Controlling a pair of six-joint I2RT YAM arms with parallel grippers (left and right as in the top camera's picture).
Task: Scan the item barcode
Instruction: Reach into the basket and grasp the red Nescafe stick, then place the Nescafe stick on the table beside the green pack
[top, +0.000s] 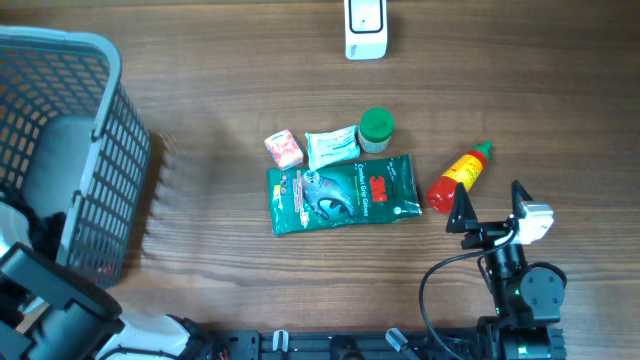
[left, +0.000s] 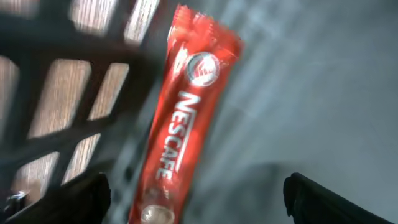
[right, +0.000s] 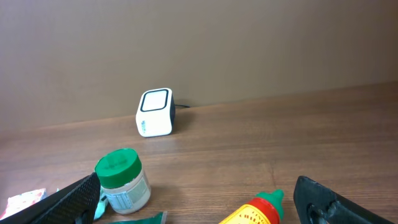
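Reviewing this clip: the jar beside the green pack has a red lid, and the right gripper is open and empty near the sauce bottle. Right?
No. The jar has a green lid, not red; the right wrist view shows it. Otherwise yes: it stands beside the green pack, and the right gripper is open and empty near the sauce bottle.

Wooden table (top: 230, 90), goods clustered mid-board.
The green 3M pack (top: 343, 194) lies flat at centre. Just behind it, in a row, sit a small red-and-white packet (top: 284, 148), a white sachet (top: 332, 146) and a green-lidded jar (top: 376, 129). Off the pack's right end, a red-and-yellow bottle (top: 460, 176) lies on its side. Well behind the pack is the white scanner (top: 365, 28), and far to its left the grey basket (top: 100, 150).
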